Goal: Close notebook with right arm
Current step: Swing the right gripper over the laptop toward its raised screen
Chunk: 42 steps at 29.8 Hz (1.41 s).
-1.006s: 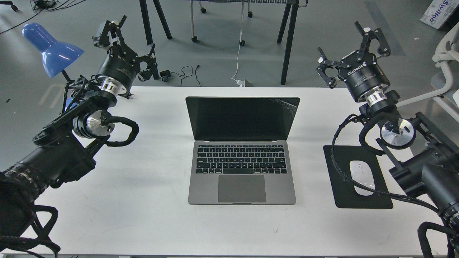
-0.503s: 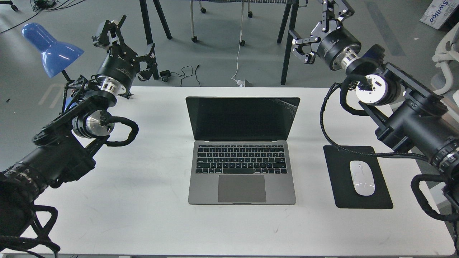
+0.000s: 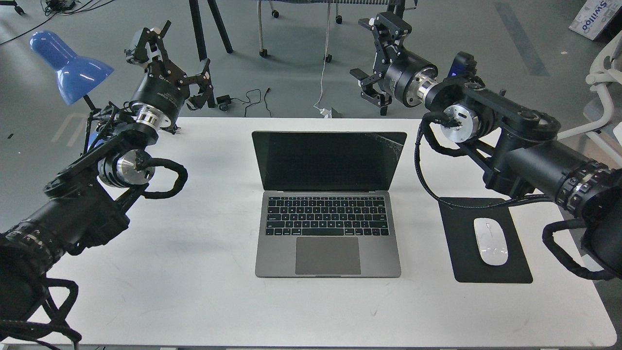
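Note:
The notebook [image 3: 328, 204] is a grey metal laptop lying open in the middle of the white table [image 3: 194, 272], its black screen upright and facing me. My right gripper [image 3: 371, 58] is open and empty. It is held up behind and above the screen's top right corner, past the table's far edge, pointing left. It does not touch the lid. My left gripper [image 3: 167, 53] is open and empty, raised over the table's far left corner, well away from the notebook.
A black mousepad [image 3: 491, 240] with a white mouse [image 3: 491, 241] lies right of the notebook, under my right arm. A blue desk lamp [image 3: 68, 65] stands at the far left. Table legs, cables and chair wheels are on the floor behind the table.
My right arm has swung to the left, from beside the mousepad to behind the screen's top right corner. The notebook, mouse and left arm have not moved.

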### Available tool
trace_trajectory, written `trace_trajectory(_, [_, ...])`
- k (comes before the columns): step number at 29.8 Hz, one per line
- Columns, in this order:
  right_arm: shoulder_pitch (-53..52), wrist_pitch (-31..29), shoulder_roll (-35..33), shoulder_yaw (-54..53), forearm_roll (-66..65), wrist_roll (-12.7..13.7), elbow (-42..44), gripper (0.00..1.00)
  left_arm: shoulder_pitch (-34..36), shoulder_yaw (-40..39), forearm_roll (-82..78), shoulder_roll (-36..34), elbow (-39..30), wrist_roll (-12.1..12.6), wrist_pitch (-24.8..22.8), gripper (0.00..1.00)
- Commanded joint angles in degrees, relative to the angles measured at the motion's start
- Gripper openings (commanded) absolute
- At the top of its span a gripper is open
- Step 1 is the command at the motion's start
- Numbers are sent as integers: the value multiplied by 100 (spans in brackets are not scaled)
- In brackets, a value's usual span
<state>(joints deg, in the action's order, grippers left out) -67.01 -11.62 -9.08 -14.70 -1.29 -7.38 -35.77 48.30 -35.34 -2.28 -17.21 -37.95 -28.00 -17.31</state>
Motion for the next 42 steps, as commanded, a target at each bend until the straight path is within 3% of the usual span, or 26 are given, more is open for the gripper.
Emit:
trace_trajectory(1, [-5, 2, -6, 204, -11, 26, 0, 100, -5, 1, 0, -2, -2, 0, 0, 100])
trace_trajectory(21, [-5, -174, -67, 960, -91, 202, -387, 100, 4, 1, 0, 7, -2, 0, 0, 100])
trace_trajectory(42, [56, -200, -489, 1005, -143, 246, -1064, 100, 4, 1, 9, 16, 7, 0, 0, 100])
